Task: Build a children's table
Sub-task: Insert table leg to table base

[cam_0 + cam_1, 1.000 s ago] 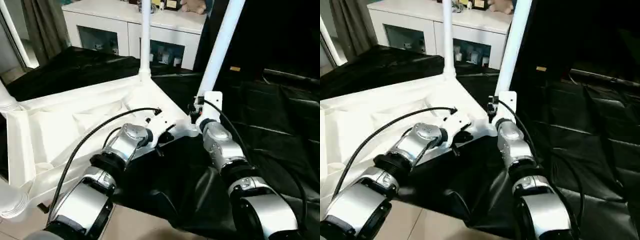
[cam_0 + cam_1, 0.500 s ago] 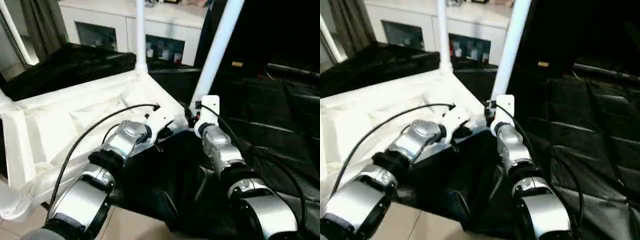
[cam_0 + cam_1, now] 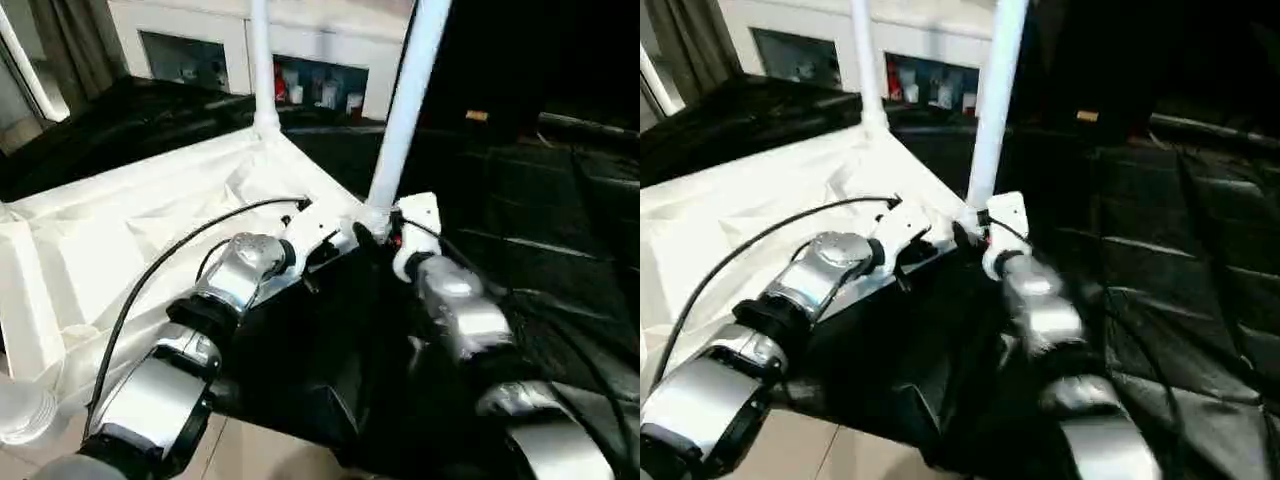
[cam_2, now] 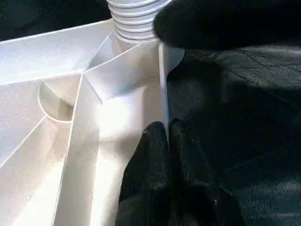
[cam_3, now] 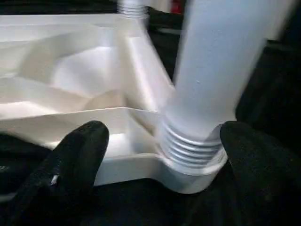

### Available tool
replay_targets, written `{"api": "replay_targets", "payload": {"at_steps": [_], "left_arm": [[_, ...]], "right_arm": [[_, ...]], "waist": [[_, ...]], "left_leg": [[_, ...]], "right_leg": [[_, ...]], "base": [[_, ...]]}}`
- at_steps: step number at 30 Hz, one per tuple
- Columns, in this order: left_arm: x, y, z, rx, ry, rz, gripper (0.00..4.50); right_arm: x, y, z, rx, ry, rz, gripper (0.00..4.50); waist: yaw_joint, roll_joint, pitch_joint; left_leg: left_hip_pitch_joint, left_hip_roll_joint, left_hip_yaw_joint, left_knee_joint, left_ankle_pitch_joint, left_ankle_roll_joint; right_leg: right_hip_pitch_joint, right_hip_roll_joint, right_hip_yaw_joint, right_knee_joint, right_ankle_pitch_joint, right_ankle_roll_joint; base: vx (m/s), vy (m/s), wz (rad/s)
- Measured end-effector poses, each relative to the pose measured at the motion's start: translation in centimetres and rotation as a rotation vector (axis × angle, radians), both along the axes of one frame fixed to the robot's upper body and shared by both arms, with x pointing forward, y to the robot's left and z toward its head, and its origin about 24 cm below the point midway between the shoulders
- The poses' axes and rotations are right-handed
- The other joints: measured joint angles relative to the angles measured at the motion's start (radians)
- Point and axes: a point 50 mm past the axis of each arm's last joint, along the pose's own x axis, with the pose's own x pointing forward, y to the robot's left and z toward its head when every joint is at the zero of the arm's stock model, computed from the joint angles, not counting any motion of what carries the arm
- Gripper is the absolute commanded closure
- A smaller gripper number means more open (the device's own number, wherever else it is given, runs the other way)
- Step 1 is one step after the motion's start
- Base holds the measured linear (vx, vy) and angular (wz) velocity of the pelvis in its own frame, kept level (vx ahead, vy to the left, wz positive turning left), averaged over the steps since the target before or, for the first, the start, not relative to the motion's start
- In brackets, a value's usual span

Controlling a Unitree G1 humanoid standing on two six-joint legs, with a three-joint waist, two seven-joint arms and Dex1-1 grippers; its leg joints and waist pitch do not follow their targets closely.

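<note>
Black cloth (image 3: pixel 560 270) under upturned table top (image 3: pixel 120 250); left end effector (image 4: pixel 165 136) pinching its rim, right end effector (image 5: pixel 162 150) wide apart around leg (image 5: pixel 216 70).

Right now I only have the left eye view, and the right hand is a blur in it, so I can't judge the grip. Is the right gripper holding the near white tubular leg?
Observer: No. The right gripper is open, and its black fingers stand apart on either side of the white tubular leg.
Operator: Is the leg seated?
Observer: Its ribbed end sits in the corner socket of the white ribbed plastic tabletop, with several ribs showing above it.
Operator: And the left?
Observer: The left gripper is shut on the tabletop's thin side wall.
</note>
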Motion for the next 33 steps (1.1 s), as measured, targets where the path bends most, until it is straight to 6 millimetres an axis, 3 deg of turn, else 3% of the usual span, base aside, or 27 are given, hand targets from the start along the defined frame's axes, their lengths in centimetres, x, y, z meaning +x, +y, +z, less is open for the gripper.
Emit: {"api": "replay_targets", "payload": {"at_steps": [9,19,33], "left_arm": [[-1.1,2.4,-0.2,0.01,-0.008,-0.17,4.5],[-3.7,4.3,-0.3,-0.014,0.037,-0.43,4.5],[-5.3,5.9,-0.5,-0.024,0.086,-0.503,4.5]], "right_arm": [[-3.8,-5.1,1.0,-0.09,0.035,0.214,0.35],[-7.3,-5.3,1.5,-0.169,0.091,0.525,0.35],[-8.3,-4.7,0.9,-0.195,0.132,0.603,0.35]], "waist": [[0.019,0.001,0.002],[0.047,0.004,0.002],[0.044,0.004,0.003]], "left_leg": [[0.002,0.007,0.006,0.0,0.0,0.0],[0.001,0.009,0.01,0.003,0.0,0.0],[0.002,0.01,0.009,0.013,-0.002,-0.005]], "right_leg": [[0.0,0.001,0.0,0.001,-0.001,0.0],[0.0,0.001,0.0,0.002,-0.001,0.0],[0.0,0.0,0.001,0.017,-0.003,0.001]], "base": [[0.0,0.0,0.0],[0.0,0.0,0.0],[0.0,0.0,0.0]]}}
